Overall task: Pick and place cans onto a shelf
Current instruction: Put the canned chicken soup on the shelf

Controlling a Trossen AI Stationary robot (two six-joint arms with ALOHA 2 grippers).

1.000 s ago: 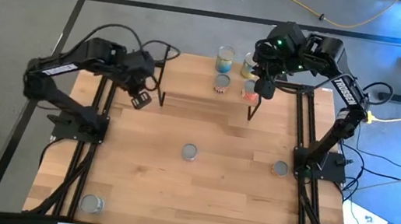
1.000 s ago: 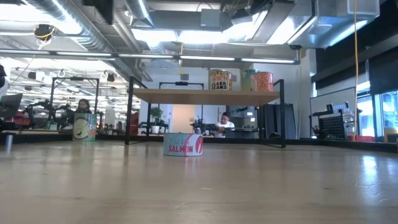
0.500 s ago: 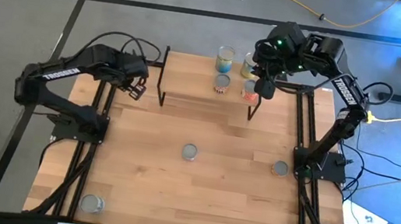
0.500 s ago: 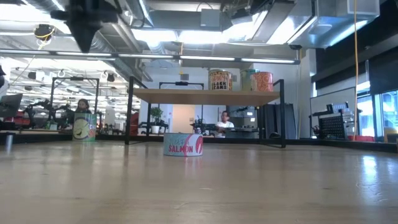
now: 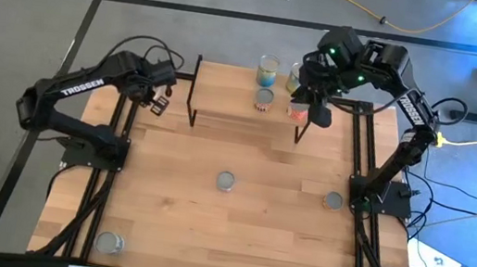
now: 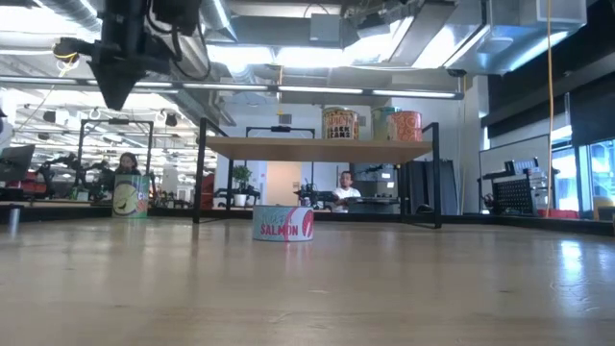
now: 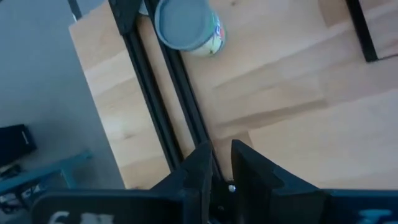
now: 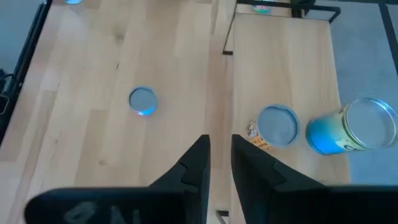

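Note:
The shelf [image 5: 233,105] stands at the table's far edge; several cans stand on its right half: [image 5: 268,68], [image 5: 264,100], [image 5: 298,110], also in the low view [image 6: 339,123]. Three cans stand on the table: [image 5: 226,181], [image 5: 333,200], [image 5: 109,243]. A green-yellow can [image 7: 183,23] stands by the far left rail, also in the low view [image 6: 130,195]. My left gripper [image 5: 159,101] hangs slightly open and empty above the far left corner. My right gripper [image 5: 320,115] hangs slightly open and empty above the shelf's right end, near two cans [image 8: 278,124] [image 8: 354,134].
Black rails [image 5: 122,127] [image 5: 361,160] run along both sides of the table, and the arm bases stand on them. The salmon can [image 6: 282,223] stands in front of the shelf. People sit in the room beyond the table [image 6: 346,187].
My left gripper has gone from beside the shelf's left legs toward the table's far left corner and has come into the low view at the upper left. My right gripper has shifted a little toward the near right above the shelf.

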